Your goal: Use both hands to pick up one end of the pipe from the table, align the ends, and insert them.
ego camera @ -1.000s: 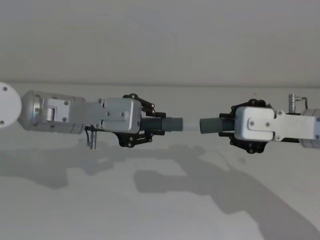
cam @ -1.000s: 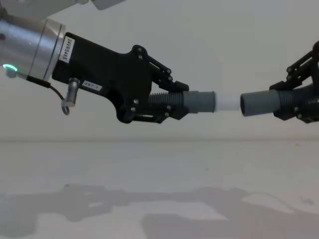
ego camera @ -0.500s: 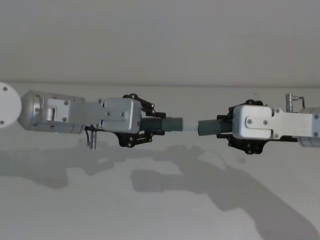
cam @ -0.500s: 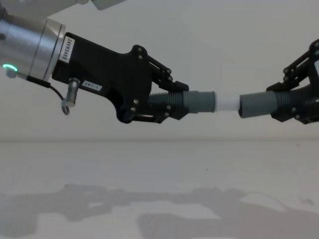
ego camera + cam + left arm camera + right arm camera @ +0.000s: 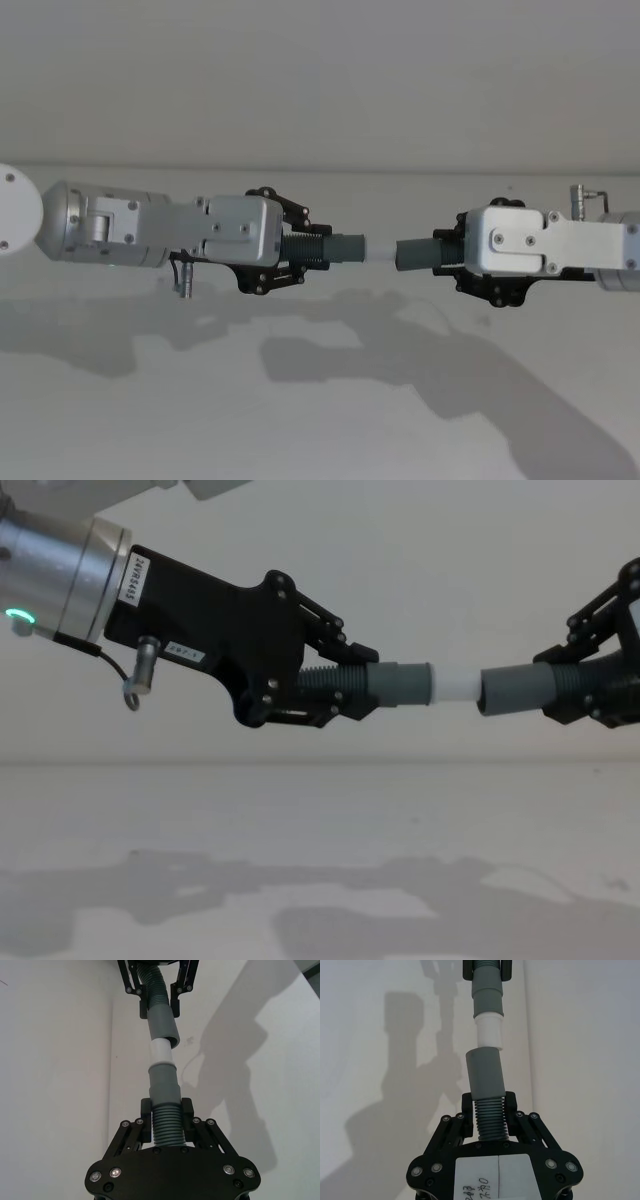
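Both pieces of the pipe hang in the air above the white table [image 5: 320,400]. My left gripper [image 5: 305,250] [image 5: 360,685] [image 5: 165,1107] is shut on the ribbed body of one piece, whose grey cuff [image 5: 345,248] ends in a narrow white tip [image 5: 452,684] pointing right. My right gripper [image 5: 447,254] [image 5: 560,690] [image 5: 488,1102] is shut on the ribs of the other piece, its open grey socket [image 5: 415,254] [image 5: 484,1072] facing left. The two ends are not quite in line, but the white tip [image 5: 488,1032] sits right at the socket's mouth.
Below the arms the table [image 5: 320,820] carries only their shadows. A pale wall stands behind the table's far edge. A small cable with a metal plug [image 5: 140,675] dangles under the left wrist.
My right gripper has edged left with its piece, closing the small gap so the socket's mouth now meets the white tip. The left gripper has stayed still.
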